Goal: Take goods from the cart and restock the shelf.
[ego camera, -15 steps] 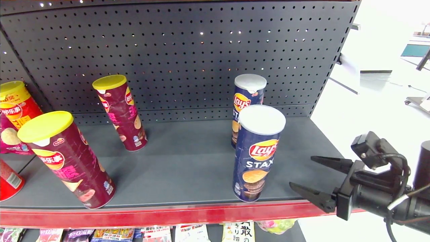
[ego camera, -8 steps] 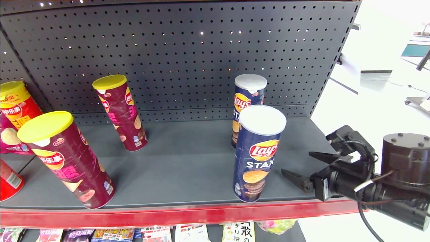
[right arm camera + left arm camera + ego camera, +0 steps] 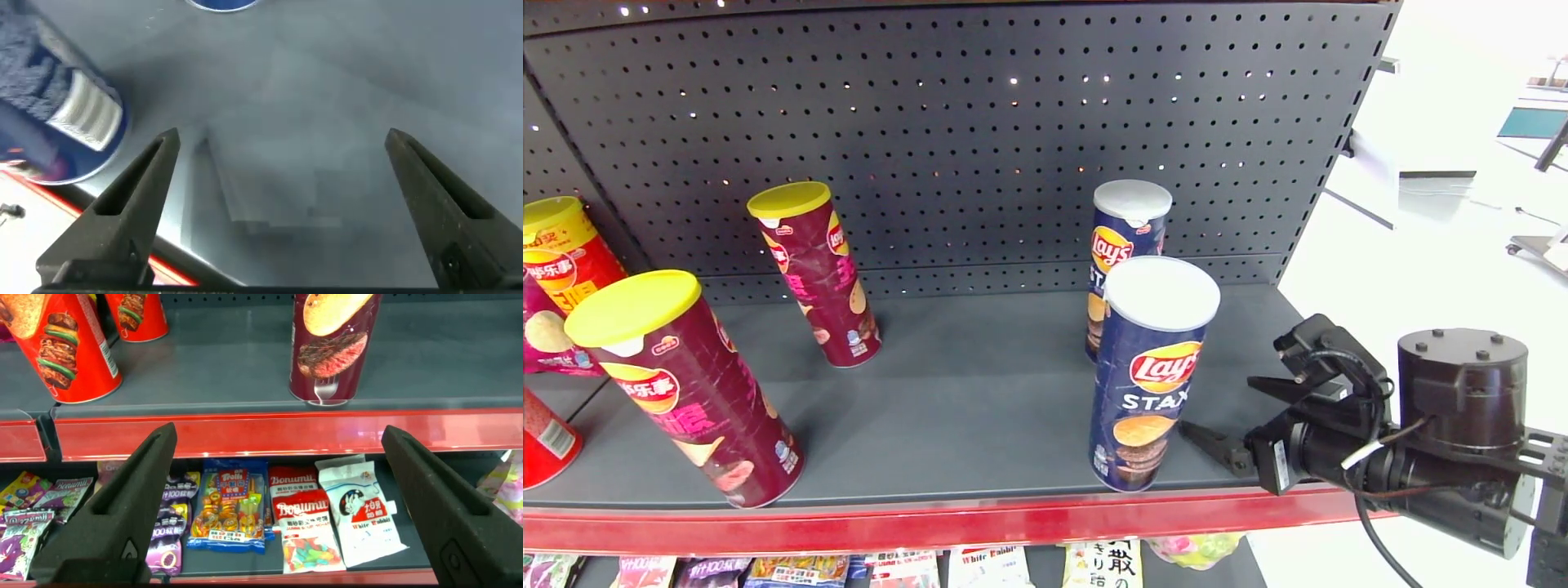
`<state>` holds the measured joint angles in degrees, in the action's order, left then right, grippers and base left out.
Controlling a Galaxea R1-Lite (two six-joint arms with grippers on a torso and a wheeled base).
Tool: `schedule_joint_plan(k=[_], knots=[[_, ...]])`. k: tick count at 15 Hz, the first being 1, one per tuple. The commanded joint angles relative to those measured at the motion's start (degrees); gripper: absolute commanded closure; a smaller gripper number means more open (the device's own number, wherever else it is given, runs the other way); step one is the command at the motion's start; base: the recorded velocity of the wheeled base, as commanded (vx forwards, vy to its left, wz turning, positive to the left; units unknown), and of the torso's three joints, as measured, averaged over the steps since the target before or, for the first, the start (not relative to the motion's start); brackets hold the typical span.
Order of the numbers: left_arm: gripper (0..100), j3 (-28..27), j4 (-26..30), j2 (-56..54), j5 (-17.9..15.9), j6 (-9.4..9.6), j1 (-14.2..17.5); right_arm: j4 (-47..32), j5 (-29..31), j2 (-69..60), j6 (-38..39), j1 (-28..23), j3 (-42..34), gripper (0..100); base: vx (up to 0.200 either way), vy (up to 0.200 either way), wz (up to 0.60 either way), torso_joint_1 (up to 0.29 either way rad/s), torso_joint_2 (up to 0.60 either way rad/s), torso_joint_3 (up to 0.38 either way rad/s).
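Note:
Two blue chip cans with white lids stand upright on the grey shelf [image 3: 980, 392], one at the front [image 3: 1147, 384] and one behind it [image 3: 1123, 237]. My right gripper [image 3: 1218, 406] is open and empty, low over the shelf just right of the front blue can. In the right wrist view the right gripper [image 3: 283, 135] spans bare shelf, with the front blue can [image 3: 57, 106] off to one side. My left gripper [image 3: 279, 433] is open and empty, in front of the red shelf edge [image 3: 245, 429], below a maroon can [image 3: 331, 347].
Two maroon cans with yellow lids [image 3: 694, 392] [image 3: 817, 273] stand on the shelf's left half, and red cans [image 3: 564, 245] sit at the far left. The perforated back panel [image 3: 972, 122] closes the rear. Snack bags [image 3: 237, 510] fill the lower shelf.
My right gripper has moved left over the shelf, close beside the front blue can. The cans have not moved.

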<state>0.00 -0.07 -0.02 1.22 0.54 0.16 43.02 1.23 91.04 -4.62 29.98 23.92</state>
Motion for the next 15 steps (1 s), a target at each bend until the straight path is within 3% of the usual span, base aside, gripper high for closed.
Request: schedule_joint_plan(k=[1, 15], knots=[[0, 0.0, -0.01, 0.02, 0.01, -0.01, 0.02, 0.05, 0.09, 1.33, -0.04, 0.52, 0.6, 0, 0.0, 0.0, 0.0, 0.0, 0.0, 0.0], [0, 0.0, -0.01, 0.02, 0.01, -0.01, 0.02, 0.22, 0.61, 3.88, -0.21, 2.98, 3.5, 0, 0.0, 0.0, 0.0, 0.0, 0.0, 0.0]])
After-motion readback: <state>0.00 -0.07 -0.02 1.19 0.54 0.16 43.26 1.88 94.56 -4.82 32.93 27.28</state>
